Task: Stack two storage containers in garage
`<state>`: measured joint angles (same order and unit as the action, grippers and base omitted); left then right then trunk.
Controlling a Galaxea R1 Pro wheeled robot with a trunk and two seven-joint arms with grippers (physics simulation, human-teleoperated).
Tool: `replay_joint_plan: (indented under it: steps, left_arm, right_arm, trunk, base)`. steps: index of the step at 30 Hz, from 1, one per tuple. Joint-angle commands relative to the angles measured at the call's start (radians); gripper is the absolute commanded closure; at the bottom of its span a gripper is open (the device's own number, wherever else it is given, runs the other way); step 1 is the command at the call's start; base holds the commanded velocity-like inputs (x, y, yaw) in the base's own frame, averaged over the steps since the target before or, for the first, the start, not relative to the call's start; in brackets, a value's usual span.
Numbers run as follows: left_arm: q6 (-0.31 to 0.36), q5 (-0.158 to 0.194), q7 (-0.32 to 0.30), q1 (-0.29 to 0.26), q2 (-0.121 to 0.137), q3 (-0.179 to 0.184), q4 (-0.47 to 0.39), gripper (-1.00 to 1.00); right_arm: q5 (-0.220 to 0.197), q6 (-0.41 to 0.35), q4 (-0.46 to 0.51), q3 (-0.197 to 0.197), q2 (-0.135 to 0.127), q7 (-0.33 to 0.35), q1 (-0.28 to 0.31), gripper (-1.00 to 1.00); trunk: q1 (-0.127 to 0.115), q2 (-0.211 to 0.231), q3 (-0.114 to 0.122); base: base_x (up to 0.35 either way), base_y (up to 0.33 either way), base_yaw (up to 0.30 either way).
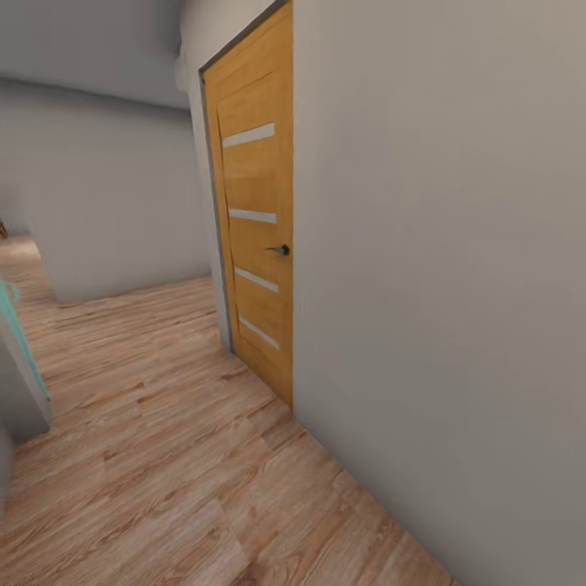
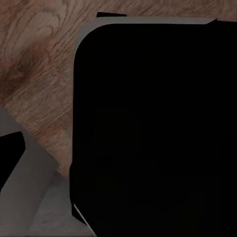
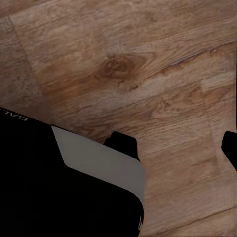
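One wooden door [image 1: 256, 236] stood shut in a grey wall [image 1: 439, 244], with four pale slats and one dark handle [image 1: 279, 249]. Plank floor [image 1: 163, 456] spread before the door and ran left of it past a second wall [image 1: 114, 203]. Over the planks, the right gripper [image 3: 177, 143] hung spread and empty, two fingertips apart. The left gripper's state could not be told. No bin was visible.

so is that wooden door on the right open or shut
Shut. The wooden door sits flush in its frame against the grey wall, with no gap showing along its edges and its dark handle level.
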<state>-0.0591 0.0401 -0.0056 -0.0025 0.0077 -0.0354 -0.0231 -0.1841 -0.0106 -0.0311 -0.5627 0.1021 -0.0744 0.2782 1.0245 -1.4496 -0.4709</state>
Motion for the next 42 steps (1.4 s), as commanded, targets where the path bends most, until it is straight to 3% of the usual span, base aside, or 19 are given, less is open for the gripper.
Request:
replay_joint_plan:
  steps: [1, 21, 42]
  left_arm:
    - [-0.003, 0.004, -0.001, 0.000, 0.000, -0.003, 0.000, -1.00]
    - [-0.002, 0.006, -0.001, 0.000, 0.000, -0.004, 0.000, -1.00]
    - [-0.002, 0.007, 0.000, -0.001, 0.000, -0.004, 0.000, -1.00]
  right_arm:
    - [-0.009, -0.001, -0.002, -0.009, 0.001, -0.002, 0.001, -1.00]
    - [-0.009, 0.000, -0.002, -0.008, 0.001, -0.002, 0.001, -1.00]
    - [-0.009, 0.009, -0.002, -0.008, -0.003, -0.003, 0.001, -1.00]
  trunk:
    - [0.001, 0.000, -0.001]
    - [0.001, 0.000, -0.008]
    - [0.001, 0.000, -0.009]
  base:
    - [0.322, 0.000, 0.268]
    - [0.322, 0.000, 0.264]
    - [0.322, 0.000, 0.058]
